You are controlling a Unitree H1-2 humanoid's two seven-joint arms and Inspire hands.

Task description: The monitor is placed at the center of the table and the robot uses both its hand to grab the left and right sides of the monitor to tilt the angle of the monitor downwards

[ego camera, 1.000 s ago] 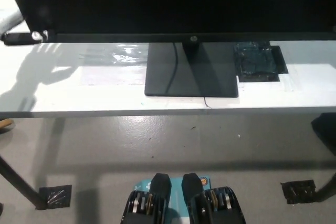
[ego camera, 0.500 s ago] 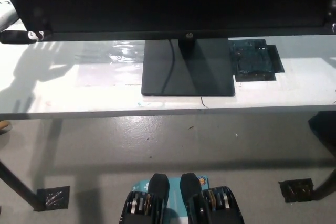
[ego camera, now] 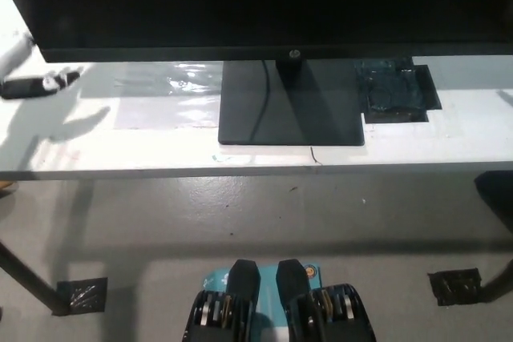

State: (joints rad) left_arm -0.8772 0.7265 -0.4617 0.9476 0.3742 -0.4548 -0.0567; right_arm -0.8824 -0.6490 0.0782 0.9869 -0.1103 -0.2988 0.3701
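Monitor centred on the desk, left hand just off its left corner

The monitor [ego camera: 264, 6] stands at the middle of the white desk [ego camera: 160, 130] on a flat dark base [ego camera: 290, 106], its long axis running left to right and its screen facing the near side. The left hand [ego camera: 36, 86] hovers by the lower left corner, apart from it; its finger state cannot be told. A dark patch [ego camera: 397, 90] lies right of the base.
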